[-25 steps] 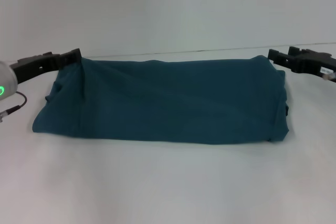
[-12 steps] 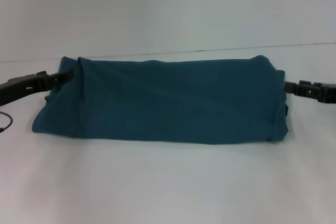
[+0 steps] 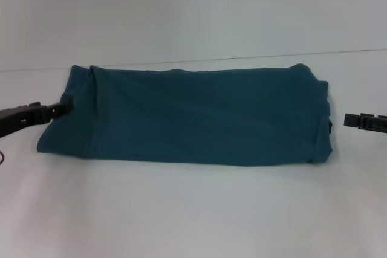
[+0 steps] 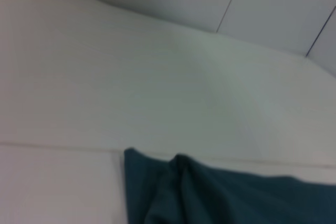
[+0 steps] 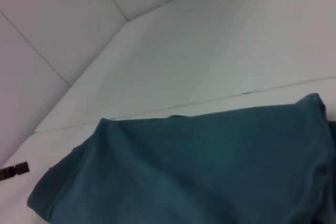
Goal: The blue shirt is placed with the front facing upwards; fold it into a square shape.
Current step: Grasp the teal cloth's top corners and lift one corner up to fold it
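On the white surface [image 3: 193, 209], the blue shirt [image 3: 193, 116] is seen as a long folded band, its long axis running left to right. The left end effector [image 3: 60, 108] is placed at the shirt's left end, above the cloth; the right end effector [image 3: 363, 121] is kept just apart from the right end. Whether either is opened or closed cannot be told. The left arm is judged nearer for the next fold.

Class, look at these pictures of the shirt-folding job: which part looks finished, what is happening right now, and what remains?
Done: the blue shirt lies folded into a long band on the table, lettering hidden. In hand: the left pincer is at the band's left end; the right pincer sits clear of the right end. Left: probably folding the ends across, since the band is wide rather than square.
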You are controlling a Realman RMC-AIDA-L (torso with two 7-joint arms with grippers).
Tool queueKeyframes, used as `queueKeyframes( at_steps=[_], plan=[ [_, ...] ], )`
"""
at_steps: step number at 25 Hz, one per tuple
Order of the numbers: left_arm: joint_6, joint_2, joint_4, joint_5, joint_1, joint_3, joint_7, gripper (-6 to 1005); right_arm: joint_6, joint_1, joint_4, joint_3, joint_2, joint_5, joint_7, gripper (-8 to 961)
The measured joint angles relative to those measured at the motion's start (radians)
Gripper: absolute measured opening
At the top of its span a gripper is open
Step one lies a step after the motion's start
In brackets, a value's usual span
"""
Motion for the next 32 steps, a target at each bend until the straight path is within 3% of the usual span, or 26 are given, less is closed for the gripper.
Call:
queueKeyframes(
  at_steps=[13,22,32],
  plan=[
    [-0.039,-0.003,-0.001,0.086,0.027,-0.001,0.009,860,0.001,0.008,0.0,0.004,-0.002,-0.001,0.033,734],
    [0.033,0.0,0.007,0.104,0.036,0.005,0.02,860,0.007,0.014,0.0,0.004,-0.001,0.0,0.033,734],
    [0.028,-0.003,0.01,0.129,0.04,0.019,0.029,860,0.007,0.016,0.0,0.006,0.0,-0.001,0.033,734]
  ],
)
